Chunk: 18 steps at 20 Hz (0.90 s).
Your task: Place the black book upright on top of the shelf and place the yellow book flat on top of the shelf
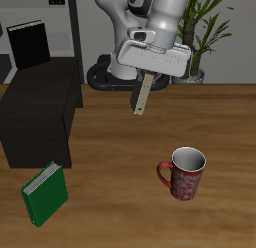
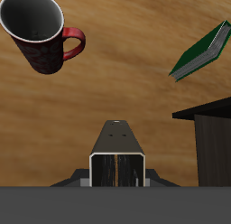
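Note:
My gripper (image 1: 146, 79) is shut on the yellow book (image 1: 142, 96), a slim tan book that hangs down from the fingers above the wooden table. In the wrist view the yellow book (image 2: 118, 154) shows edge-on between the fingers of the gripper (image 2: 118, 171). The shelf (image 1: 40, 117), a low black cabinet, stands apart from the gripper to the side, and its corner shows in the wrist view (image 2: 212, 128). The black book (image 1: 27, 42) stands upright at the back of the shelf's top.
A dark red mug (image 1: 184, 173) stands nearer the table's front edge, also seen in the wrist view (image 2: 40, 32). A green book (image 1: 45, 193) leans by the shelf's front, also in the wrist view (image 2: 203, 51). A potted plant (image 1: 208, 32) stands at the back.

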{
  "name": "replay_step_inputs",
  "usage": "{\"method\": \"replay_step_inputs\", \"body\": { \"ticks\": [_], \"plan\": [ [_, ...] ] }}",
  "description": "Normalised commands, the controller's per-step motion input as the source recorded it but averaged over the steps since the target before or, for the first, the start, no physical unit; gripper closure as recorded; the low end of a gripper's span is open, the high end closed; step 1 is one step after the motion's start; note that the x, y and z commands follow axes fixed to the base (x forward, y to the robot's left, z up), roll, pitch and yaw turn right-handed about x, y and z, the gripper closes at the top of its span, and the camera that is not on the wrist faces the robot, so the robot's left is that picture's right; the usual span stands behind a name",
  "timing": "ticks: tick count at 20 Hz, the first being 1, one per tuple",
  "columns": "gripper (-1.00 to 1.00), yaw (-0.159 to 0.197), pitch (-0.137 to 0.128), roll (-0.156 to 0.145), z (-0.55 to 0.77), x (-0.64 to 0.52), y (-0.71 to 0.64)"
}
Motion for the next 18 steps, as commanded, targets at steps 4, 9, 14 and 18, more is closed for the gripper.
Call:
{"method": "replay_step_inputs", "body": {
  "ticks": [4,9,14,18],
  "plan": [
    [1.00,0.216,-0.057,-0.161,0.47,0.18,-0.17],
    [1.00,0.125,0.029,-0.020,0.10,0.00,-0.04],
    [1.00,0.189,-0.009,-0.120,0.02,0.21,0.06],
    [1.00,0.088,0.100,-0.075,-0.17,0.03,-0.07]
  ]
}}
